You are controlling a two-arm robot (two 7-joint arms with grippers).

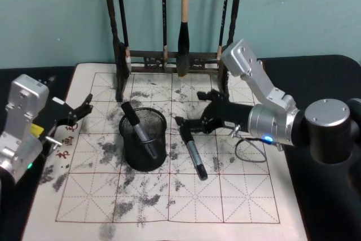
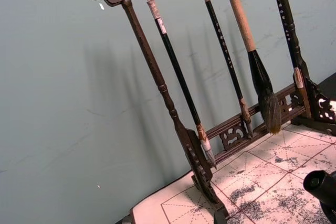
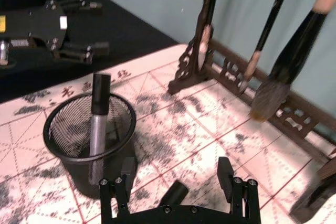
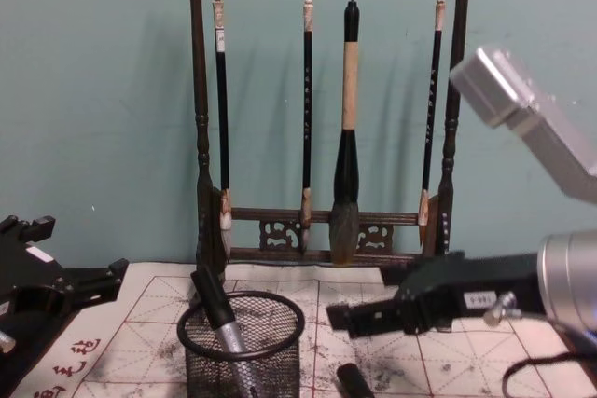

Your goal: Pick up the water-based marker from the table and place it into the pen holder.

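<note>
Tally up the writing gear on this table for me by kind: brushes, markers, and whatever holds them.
Brushes: 4
Markers: 2
Pen holder: 1
Brush rack: 1
Total: 8

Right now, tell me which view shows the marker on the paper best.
Head view: the marker lies full length beside the holder. Right wrist view catches its cap between the right gripper's open jaws; chest view, one end.
</note>
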